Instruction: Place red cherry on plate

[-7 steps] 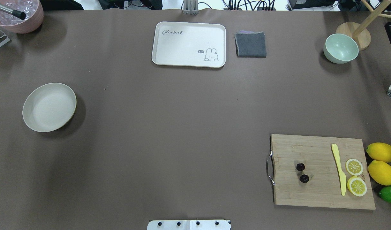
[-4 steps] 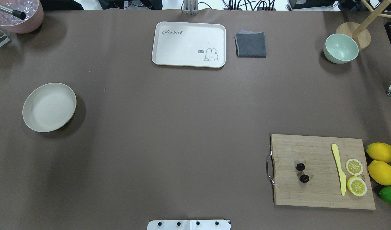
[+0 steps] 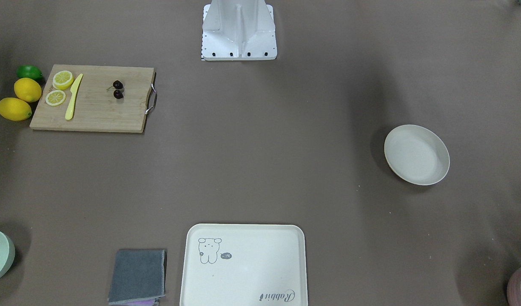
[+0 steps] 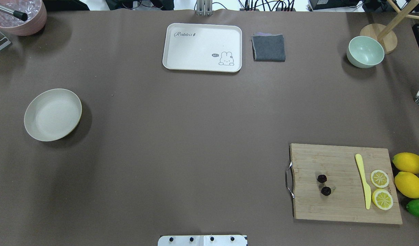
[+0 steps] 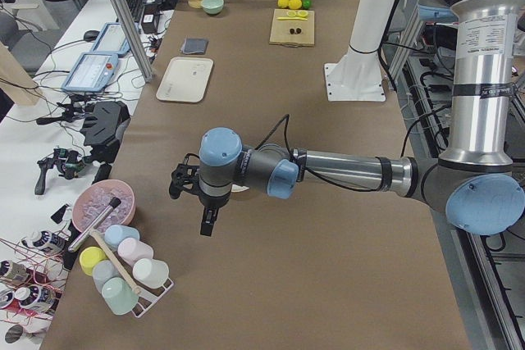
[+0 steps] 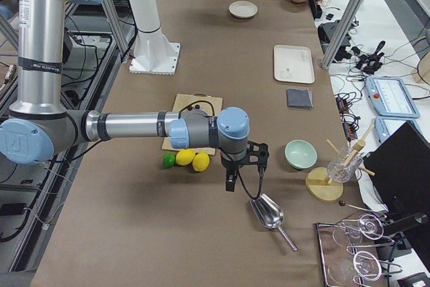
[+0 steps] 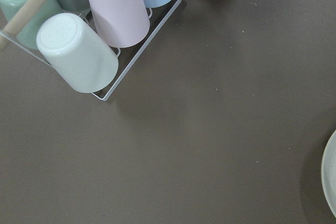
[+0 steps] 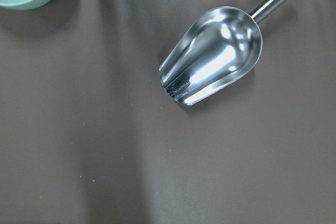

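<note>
The red cherry (image 4: 324,185), a pair of tiny dark fruits on thin stems, lies on the wooden cutting board (image 4: 342,208) at the near right; it also shows in the front view (image 3: 117,89). The plate (image 4: 52,114) sits alone at the left of the table, seen too from across the table (image 3: 417,154). My left gripper (image 5: 207,220) hangs over the table's left end beside the plate, shown only in the left side view. My right gripper (image 6: 230,181) hovers past the lemons at the right end, shown only in the right side view. I cannot tell whether either gripper is open or shut.
A yellow knife (image 4: 363,181), and two lemon halves (image 4: 380,178) lie on the board, two lemons (image 4: 408,163) and a lime (image 4: 418,208) beside it. At the back stand a cream tray (image 4: 202,47), grey cloth (image 4: 269,47) and mint bowl (image 4: 365,52). A metal scoop (image 8: 212,56) and a cup rack (image 7: 100,35) lie at the table ends.
</note>
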Motion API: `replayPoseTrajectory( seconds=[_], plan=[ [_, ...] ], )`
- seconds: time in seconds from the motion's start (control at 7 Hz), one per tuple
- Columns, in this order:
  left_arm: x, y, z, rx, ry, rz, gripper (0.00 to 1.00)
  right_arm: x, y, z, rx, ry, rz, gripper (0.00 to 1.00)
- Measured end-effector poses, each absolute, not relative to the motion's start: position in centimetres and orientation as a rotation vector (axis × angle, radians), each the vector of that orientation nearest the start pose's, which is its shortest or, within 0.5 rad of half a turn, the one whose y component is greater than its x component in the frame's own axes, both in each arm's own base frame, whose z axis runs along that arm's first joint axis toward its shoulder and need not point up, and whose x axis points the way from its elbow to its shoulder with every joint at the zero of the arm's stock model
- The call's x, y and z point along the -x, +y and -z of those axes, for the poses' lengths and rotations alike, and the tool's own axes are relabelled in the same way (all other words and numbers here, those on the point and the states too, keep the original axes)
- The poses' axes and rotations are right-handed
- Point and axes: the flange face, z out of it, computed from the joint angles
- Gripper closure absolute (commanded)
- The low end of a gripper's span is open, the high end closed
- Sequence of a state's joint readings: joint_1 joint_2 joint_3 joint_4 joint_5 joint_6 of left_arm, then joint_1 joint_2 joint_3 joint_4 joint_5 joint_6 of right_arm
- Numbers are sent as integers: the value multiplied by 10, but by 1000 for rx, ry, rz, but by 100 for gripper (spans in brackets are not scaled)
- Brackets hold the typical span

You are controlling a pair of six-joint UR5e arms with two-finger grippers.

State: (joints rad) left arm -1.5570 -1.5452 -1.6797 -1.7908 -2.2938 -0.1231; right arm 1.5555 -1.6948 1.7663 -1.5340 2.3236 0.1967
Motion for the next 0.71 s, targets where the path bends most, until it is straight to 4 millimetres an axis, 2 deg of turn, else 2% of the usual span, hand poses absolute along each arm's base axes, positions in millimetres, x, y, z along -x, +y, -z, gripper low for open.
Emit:
replayPoseTrajectory(
  seconds=[0.43, 0.71],
  plan=[
    [43, -505, -583, -272, 812, -64, 2, -60, -450, -612, -35, -757, -136, 0],
    [7, -511, -576, -344, 835, -158, 2, -62, -450, -606, -45, -757, -142, 0]
  ],
)
